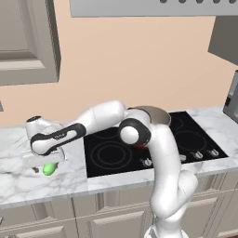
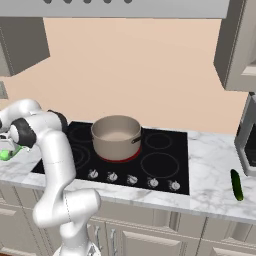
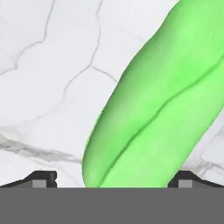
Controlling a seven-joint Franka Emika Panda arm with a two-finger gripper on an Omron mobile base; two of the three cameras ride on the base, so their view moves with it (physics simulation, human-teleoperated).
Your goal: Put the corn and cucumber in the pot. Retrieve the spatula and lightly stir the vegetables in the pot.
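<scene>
The tabletop [image 1: 18, 181] is white marble and runs either side of a black hob [image 2: 165, 165]; my arm [image 1: 100, 118] reaches out low over the left stretch of it, well away from the hob; the pot [image 2: 116, 137] stands on the hob, open, and from the right base view I can see nothing in it.

The corn [image 3: 159, 105], bright green and plump, lies flat on the marble at the left, well apart from the pot; in the left base view its rounded end shows just under my hand; in the hand view it crosses the frame on a slant, its lower end lying between my two fingertips [image 3: 43, 178]. My jaws [image 3: 113, 180] stand as wide as they go, one tip on each side of that end, and they have hold of nothing; I judge neither tip is pressing the skin yet, though the frame cuts off too low to be sure.

A darker, slimmer green thing [image 2: 236, 185] lies on the tabletop far to the right of the hob; I cannot tell what it is at that size.

So the step in hand is the pick of the corn; nothing is in the pot, and the spatula and the stirring lie ahead. The next move, as I judge it, calls for settling a little lower and closing across the body; the corn sits skewed to my grip and near its end, so a round, smooth thing like this could squirt out sideways unless I close slowly and square.
</scene>
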